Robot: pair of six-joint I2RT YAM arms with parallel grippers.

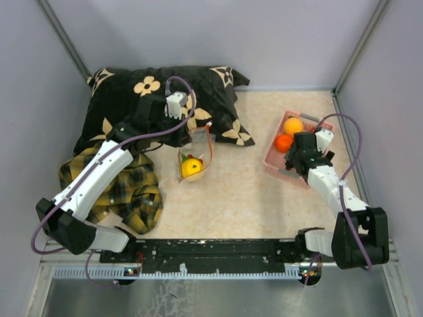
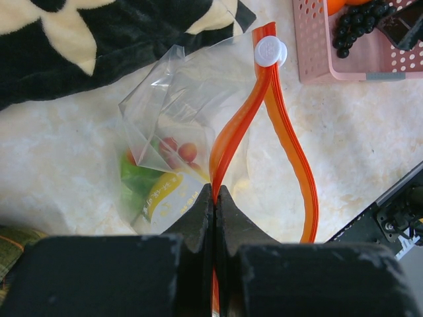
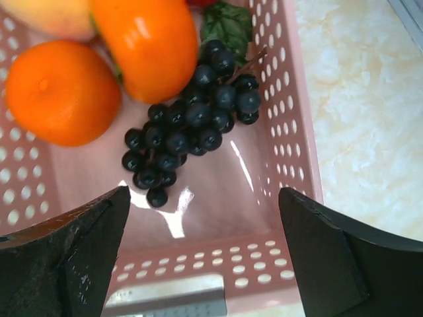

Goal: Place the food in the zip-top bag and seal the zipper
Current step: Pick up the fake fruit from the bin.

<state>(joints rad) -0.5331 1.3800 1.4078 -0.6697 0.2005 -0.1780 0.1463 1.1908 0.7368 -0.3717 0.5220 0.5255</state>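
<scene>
- The tabletop (image 1: 251, 191) lies bare between the zip-top bag (image 1: 193, 158) at the centre and the pink basket (image 1: 272, 164) on the right, and the two are well apart.
- The basket's right side is near the right wall.
- A black flowered pillow (image 1: 125, 89) fills the far left and a plaid cloth (image 1: 135, 191) lies at the near left. The bag sits just right of both.
- The bag's mouth gapes. The two halves of the zipper (image 2: 234, 129) bow apart and meet at a white slider (image 2: 269, 51) at the end away from the hand.
- Inside the bag are a yellow lemon (image 2: 165, 195), a green piece and something red.
- The left hand (image 2: 215, 198) is clamped on one half of the zipper, its fingers pressed together with the strip between them.
- The right hand (image 3: 203, 198) is spread wide and holds nothing. It hangs over one end of the basket, touching none of the fruit.
- Just beyond its fingers the grape bunch (image 3: 188, 125) lies on the basket floor, touching one of the two oranges (image 3: 59, 92) beside it.
</scene>
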